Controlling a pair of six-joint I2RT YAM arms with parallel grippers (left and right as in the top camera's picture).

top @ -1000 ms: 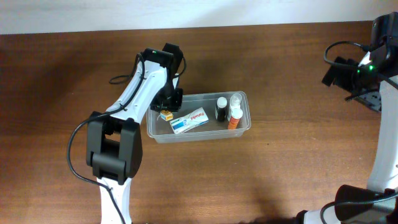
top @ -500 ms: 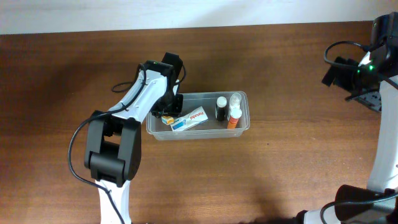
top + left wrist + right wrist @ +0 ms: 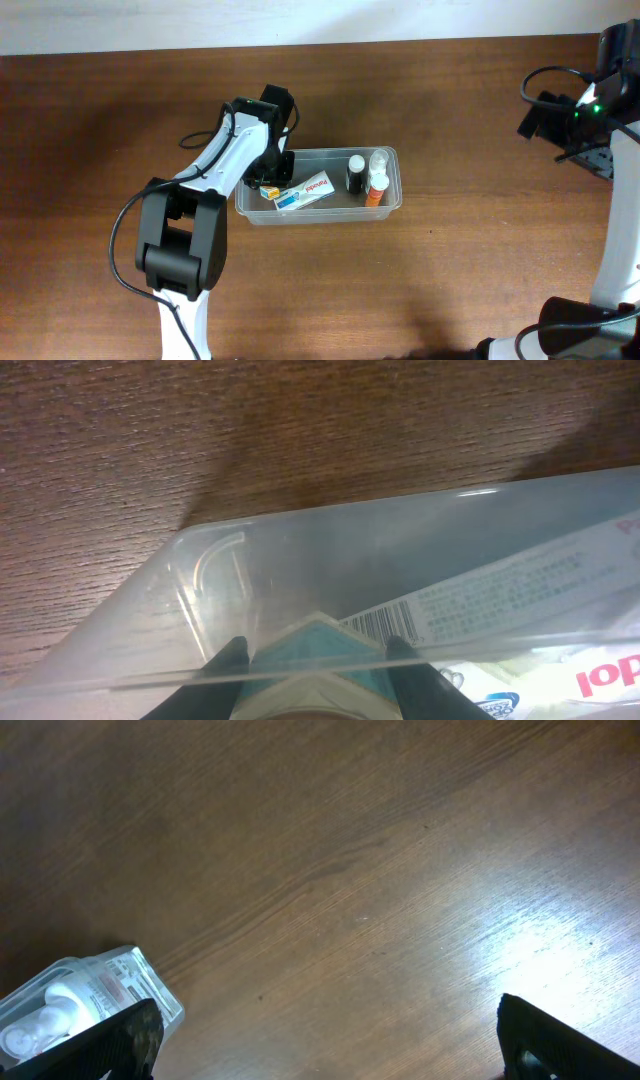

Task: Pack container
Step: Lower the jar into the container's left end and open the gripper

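The container (image 3: 330, 221) is a clear plastic tub at the table's middle. It holds a white and blue box (image 3: 305, 192), a black bottle (image 3: 356, 174), an orange bottle (image 3: 376, 189) and a clear bottle (image 3: 379, 160). My left gripper (image 3: 268, 178) reaches into the tub's left end and is shut on a small teal and yellow box (image 3: 268, 189). In the left wrist view the jaws (image 3: 318, 665) flank that box (image 3: 330, 650) behind the tub wall (image 3: 200, 570). My right gripper (image 3: 320, 1030) is open and empty, far right of the tub (image 3: 80, 995).
The right arm (image 3: 580, 105) stands at the table's far right edge with cables by it. The left arm's base (image 3: 180, 250) sits in front of the tub, to its left. Bare brown wood surrounds the tub.
My left gripper has moved a little forward and down into the tub's left end with the small box. The right arm has not moved.
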